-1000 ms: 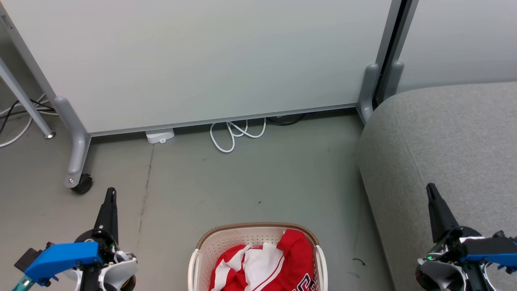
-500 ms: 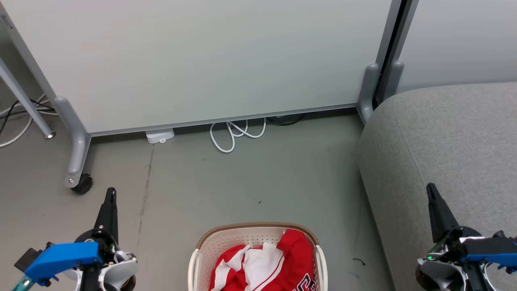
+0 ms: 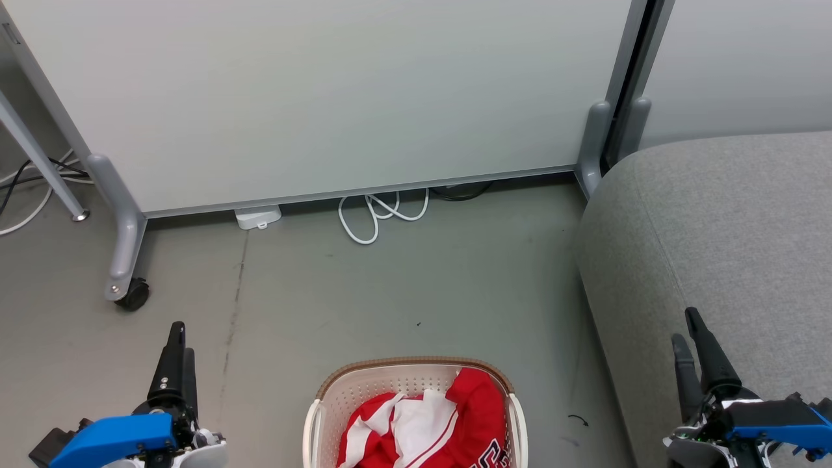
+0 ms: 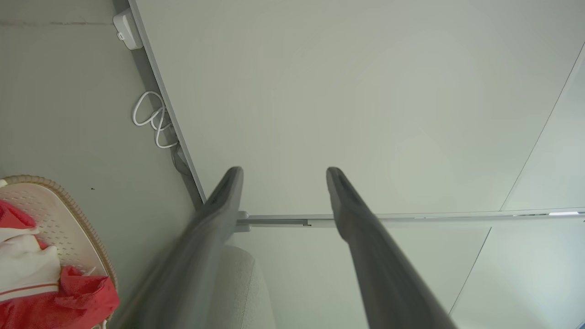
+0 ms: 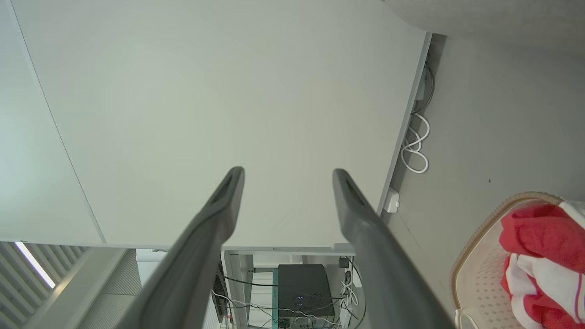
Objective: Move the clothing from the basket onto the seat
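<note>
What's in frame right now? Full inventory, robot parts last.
clothing: one heap, red and white, in the basket
basket: 1, cream with brown rim, floor, bottom centre
seat: 1, grey, right side
partition panels: 2, pale grey, across the back
cable: 1, white, looped on floor under panel
small box: 1, white, at panel base
left claw: 1, dark, lower left, open, empty
right claw: 1, dark, lower right near seat, open, empty

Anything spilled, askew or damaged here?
Nothing stands out. The red-and-white fabric jerseys sit bunched inside the upright cream perforated plastic basket. A loose white cable loop lies on the floor by the partition, away from the basket.
</note>
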{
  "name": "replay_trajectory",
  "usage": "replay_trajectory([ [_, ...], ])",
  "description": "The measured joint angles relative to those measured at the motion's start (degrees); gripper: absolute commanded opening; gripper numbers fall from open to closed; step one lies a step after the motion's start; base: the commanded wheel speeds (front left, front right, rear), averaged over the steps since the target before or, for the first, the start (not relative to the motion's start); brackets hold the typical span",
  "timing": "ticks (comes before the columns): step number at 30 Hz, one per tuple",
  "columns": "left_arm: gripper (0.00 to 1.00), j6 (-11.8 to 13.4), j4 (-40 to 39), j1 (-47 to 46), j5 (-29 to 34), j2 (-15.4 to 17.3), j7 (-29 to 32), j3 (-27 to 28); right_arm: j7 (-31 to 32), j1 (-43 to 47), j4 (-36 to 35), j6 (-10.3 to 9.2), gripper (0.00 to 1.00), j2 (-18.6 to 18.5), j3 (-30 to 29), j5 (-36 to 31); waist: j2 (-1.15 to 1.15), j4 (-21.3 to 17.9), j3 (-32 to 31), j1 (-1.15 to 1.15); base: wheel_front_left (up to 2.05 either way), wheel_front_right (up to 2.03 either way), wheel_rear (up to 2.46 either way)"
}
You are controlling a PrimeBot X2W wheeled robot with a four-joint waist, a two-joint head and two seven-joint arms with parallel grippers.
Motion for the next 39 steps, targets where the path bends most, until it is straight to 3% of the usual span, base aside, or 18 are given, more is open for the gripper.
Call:
replay_trajectory([
  [12,1.00,0.0,-2.4,-0.6,11.5,0.0,-3.0,-0.6,-3.0,-0.3,-1.4,0.00,1.00,0.0,1.6,-10.7,0.00,0.3,0.2,0.00,0.00,0.00,0.00],
  [39,1.00,1.1,-5.7,-1.9,44.9,0.2,-8.6,-6.4,-8.6,-1.8,-3.1,0.01,1.00,0.0,5.5,-36.5,0.00,1.0,0.6,0.00,0.00,0.00,0.00],
])
